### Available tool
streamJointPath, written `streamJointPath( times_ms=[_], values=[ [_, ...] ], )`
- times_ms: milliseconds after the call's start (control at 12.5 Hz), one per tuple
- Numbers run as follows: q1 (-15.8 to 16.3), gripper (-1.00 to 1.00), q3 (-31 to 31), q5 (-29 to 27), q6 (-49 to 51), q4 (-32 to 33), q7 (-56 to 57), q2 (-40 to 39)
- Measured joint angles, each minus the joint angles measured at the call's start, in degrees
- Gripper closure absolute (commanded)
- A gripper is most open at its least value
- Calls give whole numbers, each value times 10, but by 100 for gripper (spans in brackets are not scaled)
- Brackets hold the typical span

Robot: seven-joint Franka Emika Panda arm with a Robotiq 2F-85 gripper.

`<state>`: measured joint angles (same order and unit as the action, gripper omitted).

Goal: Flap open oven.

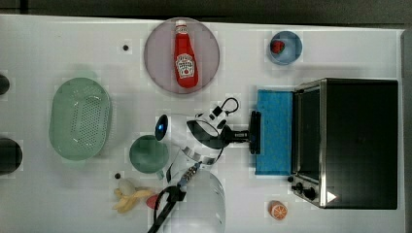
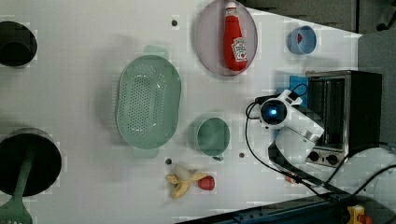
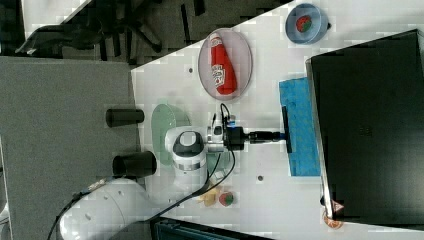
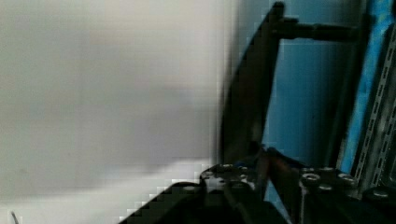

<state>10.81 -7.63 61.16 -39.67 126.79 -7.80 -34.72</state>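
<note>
The oven [image 1: 359, 143] stands at the top view's right, a black box with a silver front frame and knobs. Its blue-tinted glass door [image 1: 274, 111] lies folded down flat on the table toward the arm. The dark bar handle [image 1: 255, 119] runs along the door's free edge. My gripper [image 1: 251, 133] reaches in slanting down from the top view's left and is shut on that handle near its middle. The right view shows the same grip, with the gripper [image 3: 282, 136] at the handle [image 3: 285, 115]. In the wrist view the handle [image 4: 250, 93] runs down between my fingers.
A plate [image 1: 155, 53] carries a ketchup bottle [image 1: 184, 56]. A blue bowl [image 1: 285, 47] holds a strawberry behind the oven door. A green colander [image 1: 80, 119], green cup [image 1: 148, 154], banana [image 1: 127, 199] and orange slice [image 1: 278, 210] lie around the arm.
</note>
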Motion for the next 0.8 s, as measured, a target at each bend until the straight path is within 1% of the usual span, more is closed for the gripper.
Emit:
streamJointPath(
  times_ms=[320, 400, 480, 560, 720, 800],
  values=[
    [3, 65, -2, -4, 4, -10, -19, -5],
    [2, 65, -3, -12, 2, -12, -19, -5],
    [0, 65, -5, -32, -3, -15, -20, -3],
    [-6, 65, -6, -70, -10, -17, -20, 1],
    [-14, 65, -25, -205, -28, -30, -20, 23],
    [-21, 65, -24, -272, -43, -31, -20, 43]
  ],
)
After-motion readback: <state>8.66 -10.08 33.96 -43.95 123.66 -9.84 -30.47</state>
